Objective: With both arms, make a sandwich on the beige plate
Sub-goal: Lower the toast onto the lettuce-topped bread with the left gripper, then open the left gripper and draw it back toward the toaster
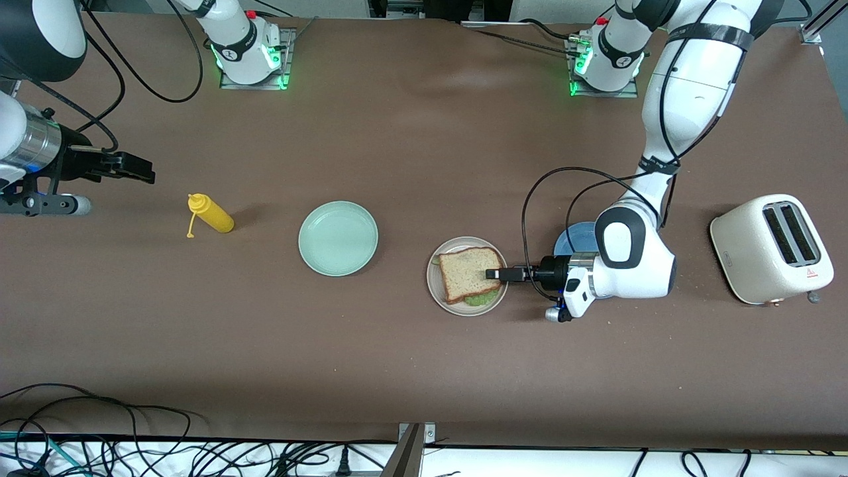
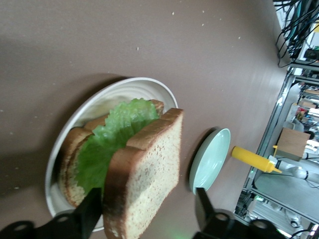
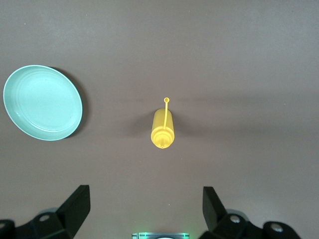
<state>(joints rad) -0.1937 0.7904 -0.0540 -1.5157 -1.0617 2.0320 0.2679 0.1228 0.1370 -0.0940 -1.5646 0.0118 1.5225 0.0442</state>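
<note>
Two slices stacked: top bread slice [image 2: 144,174] sits on the lettuce leaf [image 2: 112,142], which sits on the bottom bread slice [image 2: 70,164], all on the beige plate [image 1: 434,286].

Plate position: between the mint-green plate [image 1: 338,238] and the blue plate [image 1: 570,240], a little nearer the front camera than both.

Left gripper [image 1: 497,273]: low over the plate edge toward the left arm's end of the table; fingers spread apart, one finger [image 2: 89,211] against the crust of the top slice, the other standing clear of the bread; grip looks released, nothing clamped.

Top slice versus tool: slice lies between the two fingers, its crust end at the fingertips, the rest reaching away over the lettuce.

Risk one: the touching finger could drag the top slice off the stack if the arm pulls back without lifting first.

Risk two: top slice looks skewed over the lower one, lettuce showing on the edge nearer the front camera; a nudge could tip it onto the plate rim.

Risk three: a low retreat could catch the plate rim and shift the plate.

Right gripper [image 1: 136,167]: waiting over bare table at the right arm's end, fingers wide apart, holding nothing; yellow squeeze bottle [image 1: 211,216] lies on the table near it.

Toaster [image 1: 772,248]: at the left arm's end, well apart from the plate.
</note>
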